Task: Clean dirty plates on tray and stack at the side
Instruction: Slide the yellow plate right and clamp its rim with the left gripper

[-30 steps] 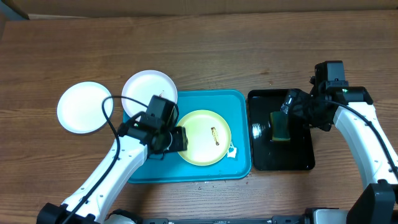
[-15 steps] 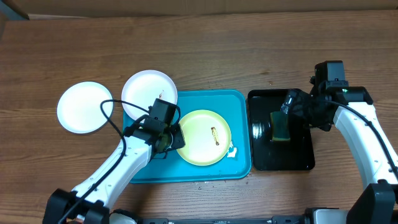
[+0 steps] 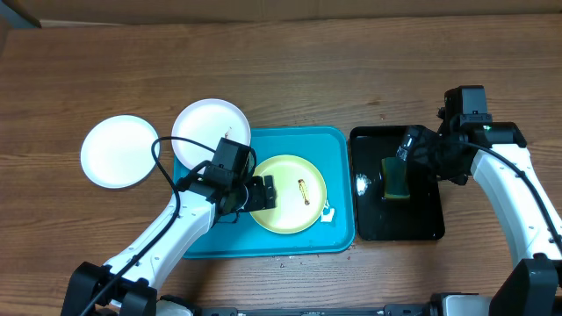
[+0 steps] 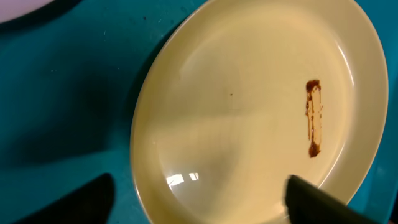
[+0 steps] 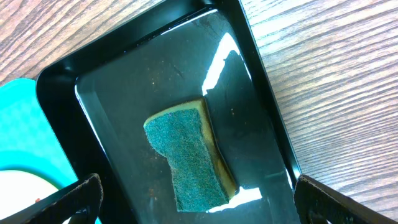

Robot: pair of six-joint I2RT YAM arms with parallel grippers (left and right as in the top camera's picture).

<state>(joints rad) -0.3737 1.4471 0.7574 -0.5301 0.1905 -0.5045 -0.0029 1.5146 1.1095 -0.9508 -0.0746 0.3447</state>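
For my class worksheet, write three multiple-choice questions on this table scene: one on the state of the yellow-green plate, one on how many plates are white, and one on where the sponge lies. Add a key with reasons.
1. What is the state of the yellow-green plate?
A. wiped clean
B. marked with a brown smear
C. turned upside down

2. How many white plates are in view from overhead?
A. two
B. three
C. four

3. Where does the sponge lie?
A. on the yellow-green plate
B. on a white plate
C. in the black tray

Key:
1 B, as the left wrist view shows the brown smear on the plate's face.
2 A, as the overhead view shows just two white plates, both at the left.
3 C, as the right wrist view shows the sponge inside the glossy black tray.
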